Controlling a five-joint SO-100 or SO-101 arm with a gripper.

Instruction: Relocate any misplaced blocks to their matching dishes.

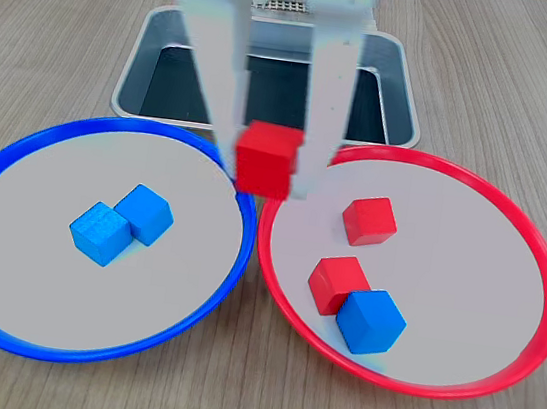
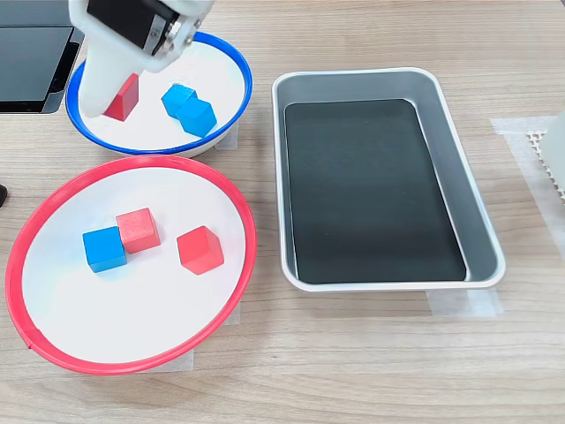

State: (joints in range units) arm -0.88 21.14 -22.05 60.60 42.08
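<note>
The claw [image 1: 264, 158] is pinching a red block [image 1: 266, 159] between its two white fingers [image 1: 211, 65] and holds it clear of the plates. In the first exterior view the block hangs about over the gap where the two rims meet; in the second exterior view it shows in front of the blue-rimmed dish [image 2: 231, 62], so exactly what lies beneath it cannot be told. By my reading, the step in hand is carrying this misplaced red block to its matching plate. The next move calls for a short sideways carry until the block is well inside the red rim, a lowering to the grey floor, and then spreading the claw, choosing a bare patch so it does not knock the blocks already there.

The red-rimmed dish [image 1: 513, 221], on the first exterior view's right of the claw, holds three blocks: one red block [image 1: 369, 221] alone, nearest the claw, and farther out a second red block [image 1: 336, 283] touching a blue block [image 1: 371, 321]. That blue one is misplaced and, I judge, is the job left after this one. The blue-rimmed dish, on the first exterior view's left of the claw, holds two blue blocks [image 1: 122, 223] touching each other. Behind the claw, on the wooden desk [image 1: 65, 26], stands a grey metal tray [image 1: 134, 75] with a black bottom and no blocks in it.
</note>
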